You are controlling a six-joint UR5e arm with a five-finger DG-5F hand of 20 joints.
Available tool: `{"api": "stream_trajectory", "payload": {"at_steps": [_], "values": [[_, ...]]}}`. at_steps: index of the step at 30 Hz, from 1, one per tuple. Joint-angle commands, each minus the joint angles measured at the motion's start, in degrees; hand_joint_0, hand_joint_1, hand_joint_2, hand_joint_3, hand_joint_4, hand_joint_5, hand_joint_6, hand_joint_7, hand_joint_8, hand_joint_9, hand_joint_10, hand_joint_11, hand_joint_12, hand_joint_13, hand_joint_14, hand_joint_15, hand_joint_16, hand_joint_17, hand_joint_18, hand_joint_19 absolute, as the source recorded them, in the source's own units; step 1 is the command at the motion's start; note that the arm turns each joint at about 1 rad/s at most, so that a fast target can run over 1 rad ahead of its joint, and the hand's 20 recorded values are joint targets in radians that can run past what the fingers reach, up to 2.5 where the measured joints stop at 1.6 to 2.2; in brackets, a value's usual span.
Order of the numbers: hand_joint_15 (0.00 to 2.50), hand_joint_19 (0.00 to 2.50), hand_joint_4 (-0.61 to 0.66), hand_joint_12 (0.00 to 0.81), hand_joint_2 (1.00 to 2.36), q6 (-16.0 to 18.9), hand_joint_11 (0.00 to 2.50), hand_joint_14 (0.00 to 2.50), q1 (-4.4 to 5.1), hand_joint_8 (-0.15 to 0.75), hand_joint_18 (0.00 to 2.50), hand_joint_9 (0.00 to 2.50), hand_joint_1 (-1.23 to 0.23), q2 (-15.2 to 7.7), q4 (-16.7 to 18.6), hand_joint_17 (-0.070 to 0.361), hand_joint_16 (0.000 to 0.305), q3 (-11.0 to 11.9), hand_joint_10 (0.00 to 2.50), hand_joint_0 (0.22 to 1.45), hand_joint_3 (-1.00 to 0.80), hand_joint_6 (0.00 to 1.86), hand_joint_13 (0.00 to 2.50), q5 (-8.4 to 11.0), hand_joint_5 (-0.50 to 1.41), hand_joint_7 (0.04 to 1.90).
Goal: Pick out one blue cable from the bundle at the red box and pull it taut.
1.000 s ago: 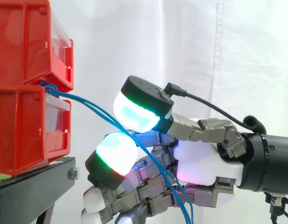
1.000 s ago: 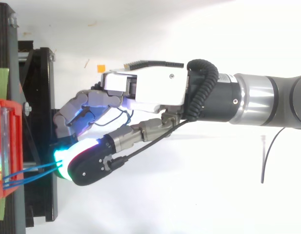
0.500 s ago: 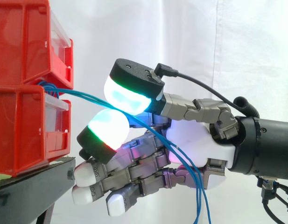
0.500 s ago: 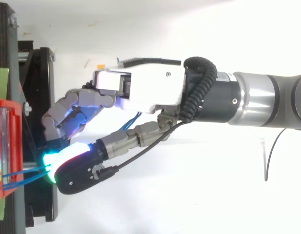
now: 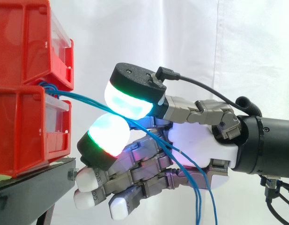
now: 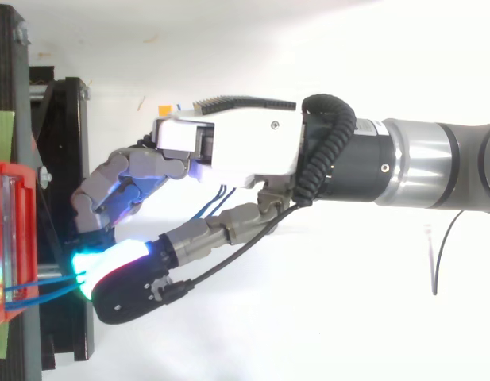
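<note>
In the side view, the hand (image 5: pixel 196 150) stood just right of the red bins (image 5: pixel 27 93) on the black stand (image 5: pixel 32 187). Its fingers (image 5: pixel 129 96) were curled and pinched the blue cables (image 5: pixel 83 98) between their glowing tips, one finger above them and one below. Left of the fingers the cables ran to the gap between the bins. Right of the fingers they crossed the palm and hung down. In the top view, the cables (image 6: pixel 46 279) went from the bin (image 6: pixel 26 222) into the cyan glow of the fingers (image 6: pixel 102 262), beside the stand (image 6: pixel 66 143).
</note>
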Motion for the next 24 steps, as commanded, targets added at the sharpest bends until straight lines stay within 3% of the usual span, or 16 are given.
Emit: {"api": "stream_trajectory", "payload": {"at_steps": [1,11,16,18,24], "values": [[0.33,0.62,0.15,0.436,1.01,-0.01,0.33,0.01,0.00,0.314,0.62,0.73,-0.80,0.16,-1.29,0.139,0.062,0.00,0.01,0.68,-0.28,0.88,0.59,-0.02,-0.18,0.83],[0.33,0.58,0.08,0.435,1.00,-0.28,0.34,0.01,0.00,0.309,0.66,0.74,-0.85,0.16,-3.04,0.136,0.060,0.00,0.01,0.77,-0.50,0.91,0.64,-0.28,-0.18,0.79],[0.35,0.58,0.11,0.433,1.00,-0.28,0.34,0.01,0.00,0.307,0.69,0.76,-0.86,0.25,-4.19,0.135,0.060,-0.09,0.01,0.77,-0.50,0.93,0.67,-0.28,-0.18,0.77],[0.35,0.60,0.17,0.435,1.00,-0.28,0.33,0.01,0.00,0.311,0.70,0.78,-0.83,0.25,-4.27,0.135,0.060,0.00,0.01,0.71,-0.50,0.92,0.68,-0.28,-0.18,0.79],[0.36,0.63,0.20,0.443,1.00,-0.28,0.35,0.01,0.00,0.316,0.72,0.81,-0.75,0.60,-4.45,0.137,0.061,0.00,0.01,0.58,-0.50,0.90,0.70,-0.28,-0.18,0.77]]}}
